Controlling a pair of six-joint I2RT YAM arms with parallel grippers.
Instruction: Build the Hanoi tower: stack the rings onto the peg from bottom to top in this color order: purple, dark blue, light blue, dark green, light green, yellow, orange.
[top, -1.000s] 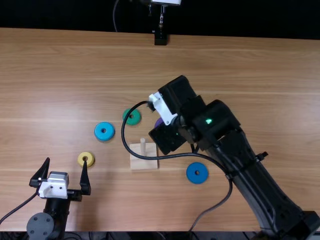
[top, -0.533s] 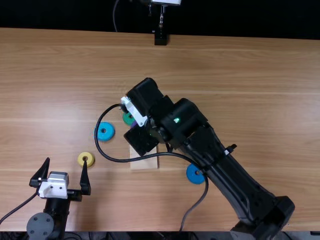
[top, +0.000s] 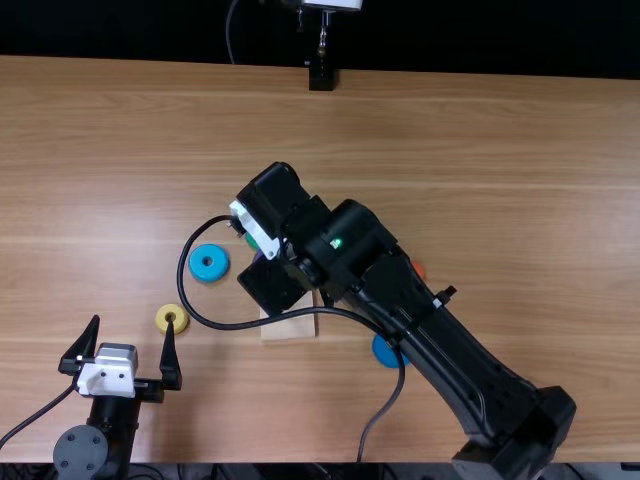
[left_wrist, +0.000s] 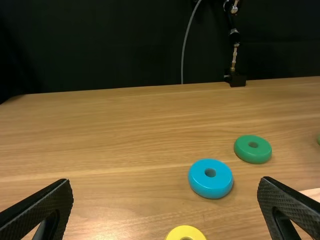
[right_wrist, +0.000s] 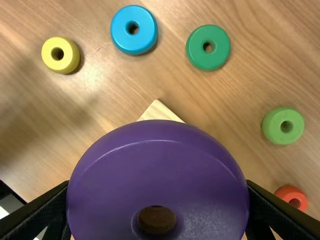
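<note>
In the top view, my right gripper (top: 255, 230) is over the wooden base (top: 290, 330), whose peg is hidden. The right wrist view has the right gripper (right_wrist: 158, 200) shut on the large purple ring (right_wrist: 158, 170), a corner of the base (right_wrist: 161, 112) behind it. My left gripper (top: 133, 322) stands open and holds nothing at the near left, beside the yellow ring (top: 173, 318); the left wrist view has this left gripper (left_wrist: 166, 182) spread too. Light blue (top: 208, 262), dark blue (top: 383, 350) and orange (top: 418, 268) rings lie around. Dark green (right_wrist: 208, 47) and light green (right_wrist: 283, 125) rings lie flat.
The right arm's links and looping cable pass over the middle and right of the table (top: 480, 150), partly covering the dark blue ring. A black stand (top: 321, 75) is at the far edge.
My right gripper has shifted left with the purple ring, quickly at first and then slightly. The orange ring has come into view beside the arm. The left arm has kept still.
</note>
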